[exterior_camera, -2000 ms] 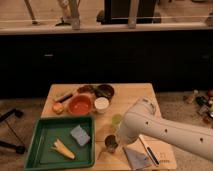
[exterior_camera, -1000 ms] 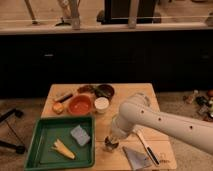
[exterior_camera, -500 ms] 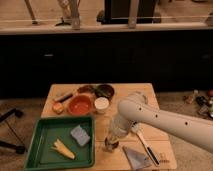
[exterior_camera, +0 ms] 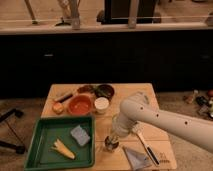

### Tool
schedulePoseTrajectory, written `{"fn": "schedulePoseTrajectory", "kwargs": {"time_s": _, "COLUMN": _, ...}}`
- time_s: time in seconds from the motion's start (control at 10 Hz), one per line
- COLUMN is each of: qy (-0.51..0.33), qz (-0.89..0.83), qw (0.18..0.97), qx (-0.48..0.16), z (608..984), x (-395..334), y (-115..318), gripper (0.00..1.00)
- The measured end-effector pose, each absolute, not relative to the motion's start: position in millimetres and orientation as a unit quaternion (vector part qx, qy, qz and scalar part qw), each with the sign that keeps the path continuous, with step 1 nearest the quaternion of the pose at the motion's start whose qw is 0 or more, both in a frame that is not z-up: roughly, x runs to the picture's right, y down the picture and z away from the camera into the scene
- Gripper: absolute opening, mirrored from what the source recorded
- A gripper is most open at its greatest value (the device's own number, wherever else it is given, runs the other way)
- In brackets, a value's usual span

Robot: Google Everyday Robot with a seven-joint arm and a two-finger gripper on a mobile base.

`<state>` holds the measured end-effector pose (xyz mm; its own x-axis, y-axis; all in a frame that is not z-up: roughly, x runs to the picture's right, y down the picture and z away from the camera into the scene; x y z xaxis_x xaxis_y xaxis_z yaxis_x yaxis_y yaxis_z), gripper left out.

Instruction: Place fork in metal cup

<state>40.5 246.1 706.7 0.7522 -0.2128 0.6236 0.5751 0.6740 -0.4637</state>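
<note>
Low in the frame, right of centre: gripper at the end of a white arm, directly above the metal cup on the wooden table. Fork not made out, possibly hidden beneath the arm. Lower left: green tray holding a grey sponge and a yellow item. Toward the table's far edge: orange bowl, white-topped container, dark bowl. Lower right: black-handled utensil, grey cloth.
</note>
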Motion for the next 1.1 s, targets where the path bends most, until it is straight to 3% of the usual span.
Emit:
{"fn": "schedulePoseTrajectory", "kwargs": {"time_s": 0.2, "qy": -0.271, "qz": -0.224, "qw": 0.874, "qx": -0.337, "z": 708.5, "x": 42.2, "y": 246.1, "gripper": 0.03}}
{"fn": "schedulePoseTrajectory", "kwargs": {"time_s": 0.9, "qy": -0.278, "qz": -0.220, "qw": 0.874, "qx": -0.332, "z": 705.6, "x": 42.5, "y": 240.7, "gripper": 0.71}}
{"fn": "schedulePoseTrajectory", "kwargs": {"time_s": 1.0, "qy": -0.279, "qz": -0.220, "qw": 0.874, "qx": -0.331, "z": 704.7, "x": 42.3, "y": 240.4, "gripper": 0.79}}
{"fn": "schedulePoseTrajectory", "kwargs": {"time_s": 1.1, "qy": -0.279, "qz": -0.220, "qw": 0.874, "qx": -0.332, "z": 704.3, "x": 42.7, "y": 240.5, "gripper": 0.80}}
